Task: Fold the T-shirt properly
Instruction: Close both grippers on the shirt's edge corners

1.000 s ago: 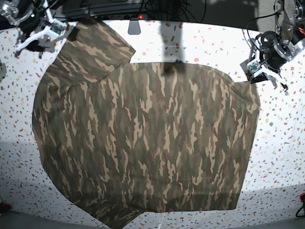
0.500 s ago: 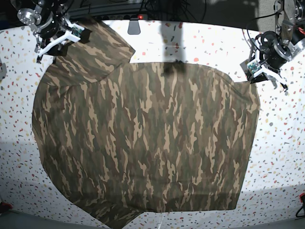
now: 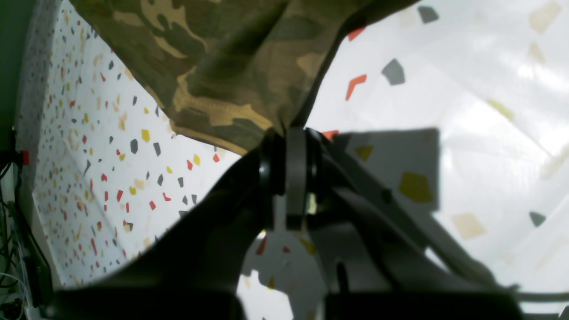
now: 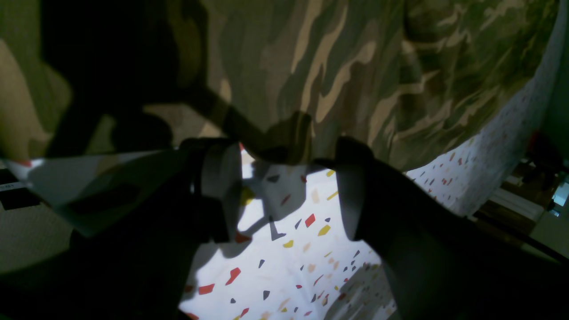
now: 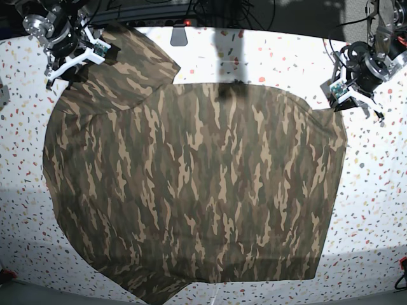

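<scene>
The left end effector [image 3: 291, 133] is clamped on a hemmed corner of the T-shirt [image 5: 191, 190], pinching the cloth just above the speckled bench [image 5: 286, 57]. The right end effector [image 4: 284, 186] stands with its fingers [image 4: 218, 186] apart, straddling a folded edge of the sleeve without gripping it. The T-shirt lies spread flat across the bench, one sleeve reaching the far corner.

The base view is evenly bright with curved edges, while both wrist views are blurred up close, the right one dim and heavily shadowed, the left glary.
</scene>
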